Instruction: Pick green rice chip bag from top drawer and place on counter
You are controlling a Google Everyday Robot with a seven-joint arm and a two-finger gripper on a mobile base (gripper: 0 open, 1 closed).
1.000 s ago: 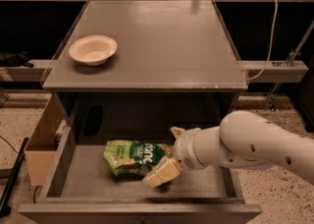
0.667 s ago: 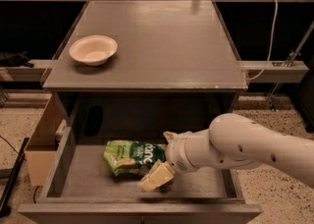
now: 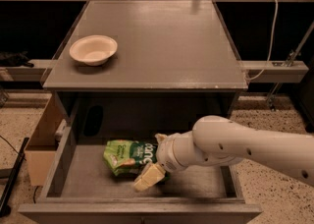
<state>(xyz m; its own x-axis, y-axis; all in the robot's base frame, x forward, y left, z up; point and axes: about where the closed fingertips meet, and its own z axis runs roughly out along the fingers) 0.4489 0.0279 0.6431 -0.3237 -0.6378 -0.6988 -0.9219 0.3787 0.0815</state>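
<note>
Desk (image 3: 162, 41): flat grey top directly above the top drawer. It carries one white bowl.
Top drawer (image 3: 206, 186): stands open toward me. It has a flat grey floor and low sides.
My arm (image 3: 245, 144): white. It enters from the right of the top drawer and reaches across its right half.
Tan wooden box (image 3: 41, 137): just outside the top drawer's left wall.
White bowl (image 3: 93, 49): upright on the desk, above the top drawer's left rear corner.
Green rice chip bag (image 3: 128, 156): crumpled, lying on the top drawer's floor, left of centre.
Hand (image 3: 148, 161): inside the top drawer near its centre, low over the floor. My fingers are spread apart, one behind the bag's right end and one in front of it. I cannot tell whether either presses the foil.
</note>
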